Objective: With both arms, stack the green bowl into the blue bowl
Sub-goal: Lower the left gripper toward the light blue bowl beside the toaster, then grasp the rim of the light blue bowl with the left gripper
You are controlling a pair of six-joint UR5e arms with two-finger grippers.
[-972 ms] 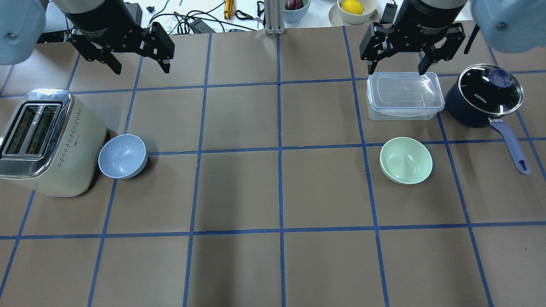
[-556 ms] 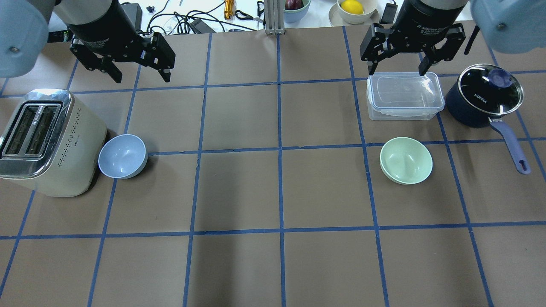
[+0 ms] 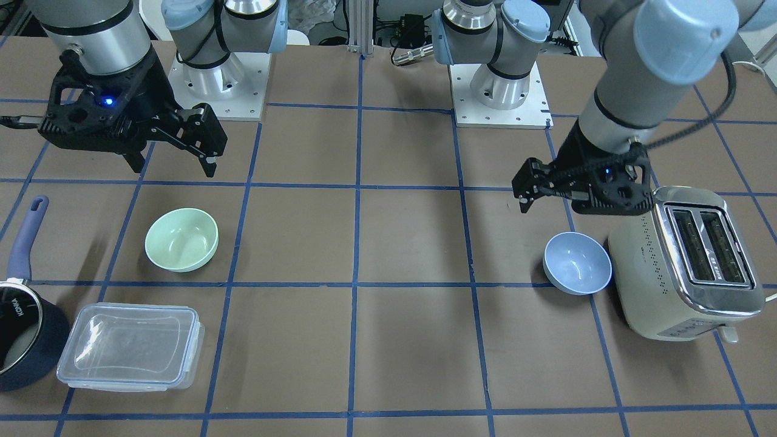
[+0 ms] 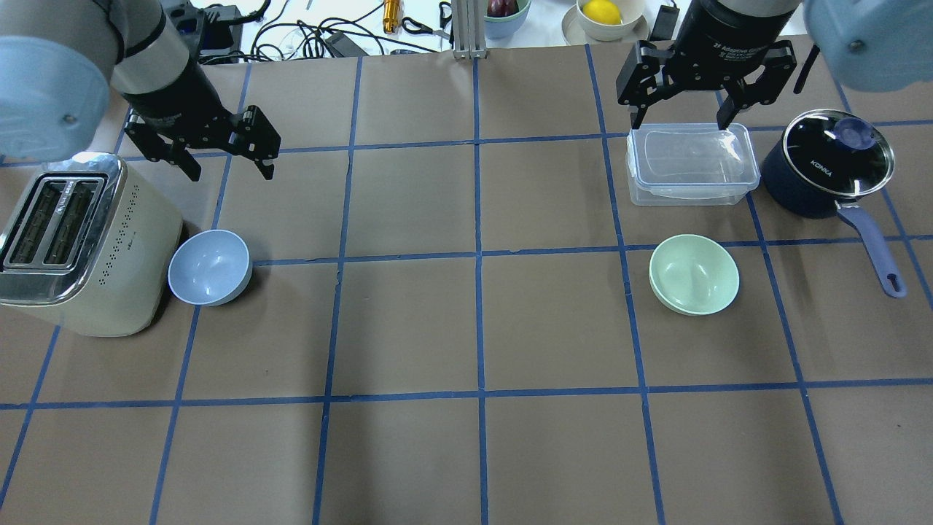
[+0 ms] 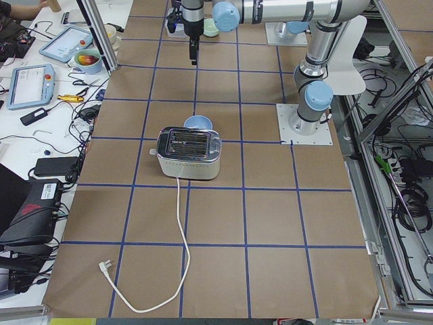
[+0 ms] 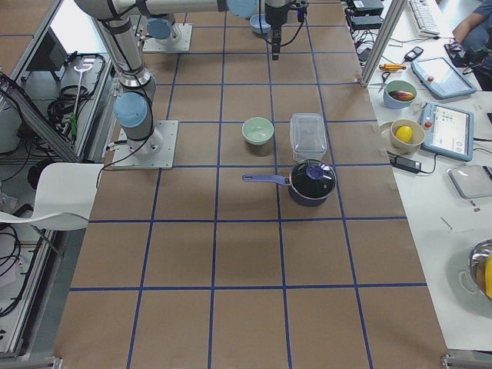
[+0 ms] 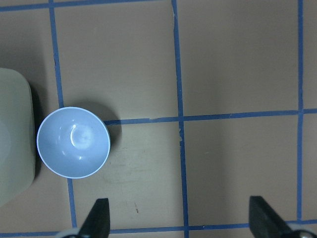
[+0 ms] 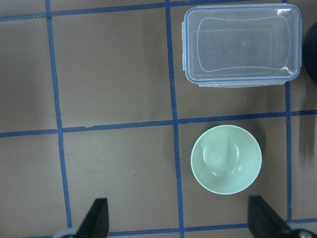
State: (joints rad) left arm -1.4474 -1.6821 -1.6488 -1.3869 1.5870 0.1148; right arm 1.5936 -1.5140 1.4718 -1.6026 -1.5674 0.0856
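Crossing the brown table (image 4: 408,328), blue tape lines (image 4: 477,204) form a grid.

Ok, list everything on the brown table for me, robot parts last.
green bowl: 1, mint green, robot's right side, empty
blue bowl: 1, pale blue, robot's left side, beside the toaster
toaster: 1, cream and chrome, far left
container: 1, clear, lidded, beyond the green bowl
saucepan: 1, navy, glass lid, beside the container
left hand: 1, black, open, raised over the left side
right hand: 1, black, open, raised over the right side
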